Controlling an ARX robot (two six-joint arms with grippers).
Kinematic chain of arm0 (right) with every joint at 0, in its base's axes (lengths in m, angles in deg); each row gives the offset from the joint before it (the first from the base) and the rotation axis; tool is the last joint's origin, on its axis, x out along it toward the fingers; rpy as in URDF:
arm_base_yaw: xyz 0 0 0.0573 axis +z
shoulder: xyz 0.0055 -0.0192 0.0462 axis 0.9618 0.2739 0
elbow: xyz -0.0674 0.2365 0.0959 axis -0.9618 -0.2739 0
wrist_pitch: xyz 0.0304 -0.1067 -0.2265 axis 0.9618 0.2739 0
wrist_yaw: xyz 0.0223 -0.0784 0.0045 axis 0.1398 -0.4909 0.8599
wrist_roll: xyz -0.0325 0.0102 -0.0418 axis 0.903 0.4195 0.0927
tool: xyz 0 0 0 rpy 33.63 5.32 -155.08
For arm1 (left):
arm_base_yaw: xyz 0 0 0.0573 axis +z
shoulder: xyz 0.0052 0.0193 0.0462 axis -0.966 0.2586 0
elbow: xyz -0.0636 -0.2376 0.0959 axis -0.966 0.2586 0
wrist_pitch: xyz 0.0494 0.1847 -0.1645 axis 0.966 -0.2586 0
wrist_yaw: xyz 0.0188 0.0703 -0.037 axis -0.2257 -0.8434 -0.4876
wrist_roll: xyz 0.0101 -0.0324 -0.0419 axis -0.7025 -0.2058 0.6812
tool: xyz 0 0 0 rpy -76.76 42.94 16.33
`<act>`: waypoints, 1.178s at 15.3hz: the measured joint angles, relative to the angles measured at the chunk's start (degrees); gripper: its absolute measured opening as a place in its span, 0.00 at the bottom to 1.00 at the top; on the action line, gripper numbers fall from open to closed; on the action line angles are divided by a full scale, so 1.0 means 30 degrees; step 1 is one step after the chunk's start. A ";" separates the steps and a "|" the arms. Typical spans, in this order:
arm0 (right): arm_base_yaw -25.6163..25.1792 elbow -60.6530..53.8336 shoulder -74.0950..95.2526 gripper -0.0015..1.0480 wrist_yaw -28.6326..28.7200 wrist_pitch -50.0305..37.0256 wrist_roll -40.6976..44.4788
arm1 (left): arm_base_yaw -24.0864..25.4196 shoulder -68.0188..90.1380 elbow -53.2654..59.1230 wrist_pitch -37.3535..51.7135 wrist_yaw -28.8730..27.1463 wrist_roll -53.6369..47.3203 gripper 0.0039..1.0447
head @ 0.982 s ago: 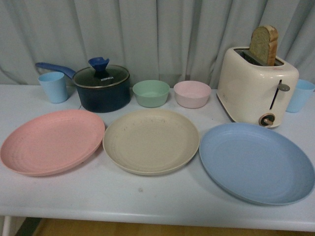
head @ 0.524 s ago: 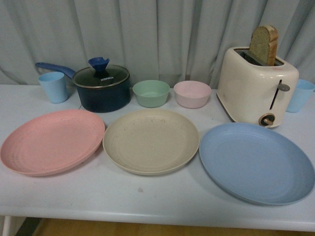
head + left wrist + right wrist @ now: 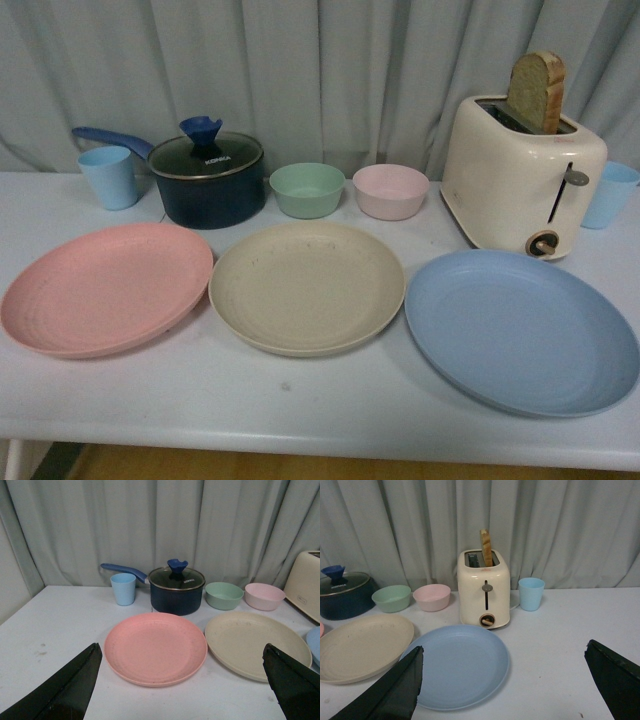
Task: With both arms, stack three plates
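Note:
Three plates lie side by side on the white table [image 3: 300, 400]: the pink plate [image 3: 105, 288] at the left, the beige plate [image 3: 307, 286] in the middle, the blue plate [image 3: 520, 330] at the right. None is stacked. No arm shows in the front view. My left gripper [image 3: 182, 652] is open and empty, held back from the pink plate [image 3: 156, 647] and the beige plate [image 3: 257, 642]. My right gripper [image 3: 504, 652] is open and empty, held back from the blue plate [image 3: 457, 665]; the beige plate [image 3: 362, 645] shows beside it.
Behind the plates stand a light blue cup [image 3: 108, 177], a dark blue lidded pot [image 3: 207, 180], a green bowl [image 3: 307, 189], a pink bowl [image 3: 390, 191], a cream toaster [image 3: 522, 180] with a bread slice, and a second blue cup [image 3: 610, 195]. A curtain hangs behind.

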 joint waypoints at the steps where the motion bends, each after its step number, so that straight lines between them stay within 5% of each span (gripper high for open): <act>1: 0.0000 0.0000 0.0000 0.94 0.0000 0.0000 0.0000 | 0.0000 0.0000 0.0000 0.0000 0.0000 0.0000 0.94; 18: 0.0000 0.0000 0.0000 0.94 0.0000 0.0000 0.0000 | 0.0000 0.0000 0.0000 0.0000 0.0000 0.0000 0.94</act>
